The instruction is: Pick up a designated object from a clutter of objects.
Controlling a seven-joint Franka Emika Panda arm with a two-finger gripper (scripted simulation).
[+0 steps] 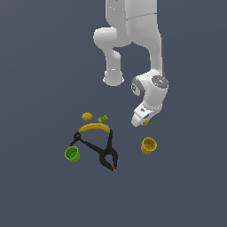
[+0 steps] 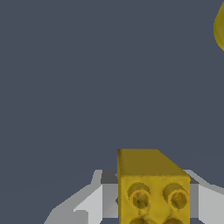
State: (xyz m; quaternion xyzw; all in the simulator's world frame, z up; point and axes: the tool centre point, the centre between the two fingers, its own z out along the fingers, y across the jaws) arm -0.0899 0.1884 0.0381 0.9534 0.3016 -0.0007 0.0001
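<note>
The yellow-orange studded toy brick [image 2: 151, 188] sits between my gripper's [image 2: 153, 205] fingers [image 2: 94, 203] in the wrist view, and both pads rest against its sides. In the exterior view the gripper [image 1: 141, 119] points down, with only a sliver of the brick [image 1: 145, 123] showing at its tip. It is up and slightly left of the yellow cup [image 1: 148, 145]. The rest of the clutter lies to the exterior view's left: banana [image 1: 94, 127], black clamp with red tips [image 1: 99, 148], green cup [image 1: 72, 154], small yellow lump [image 1: 87, 116] and tiny green block [image 1: 103, 119].
A curved yellow edge [image 2: 220, 28], probably the yellow cup, shows at the corner of the wrist view. The floor [image 1: 186, 186] is plain dark grey. The white arm [image 1: 142, 40] comes down from the top of the exterior view.
</note>
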